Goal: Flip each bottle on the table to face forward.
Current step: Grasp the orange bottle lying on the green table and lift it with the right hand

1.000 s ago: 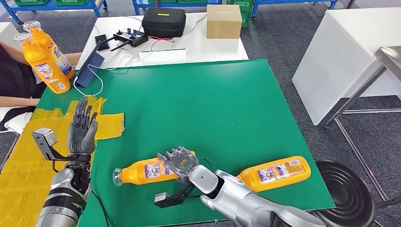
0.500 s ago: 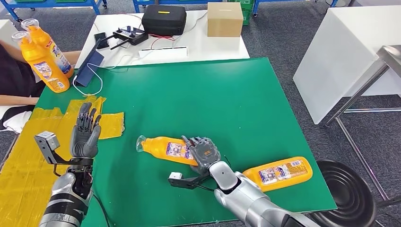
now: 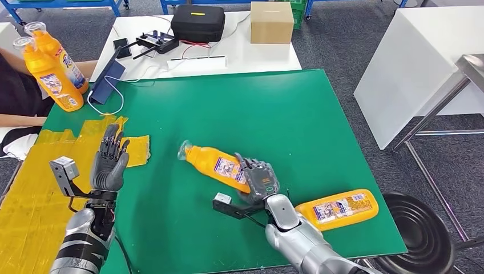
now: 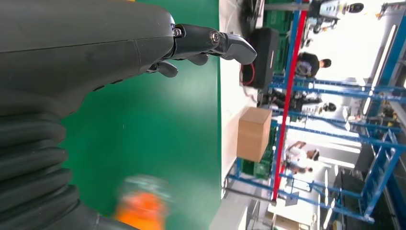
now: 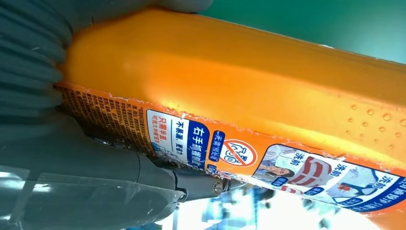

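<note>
Gripping the orange bottle (image 3: 220, 166) near its base, my right hand (image 3: 258, 181) held it tilted over mid green table (image 3: 297, 114); left hand (image 3: 108, 162) hung open, empty. Slick plastic could slip mid-turn, knocking the second bottle (image 3: 337, 208) nearby.

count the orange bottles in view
4. One is gripped by the right hand at mid-mat, bottle; one lies on the mat's near right edge; two stand upright at the far left corner and.
</note>
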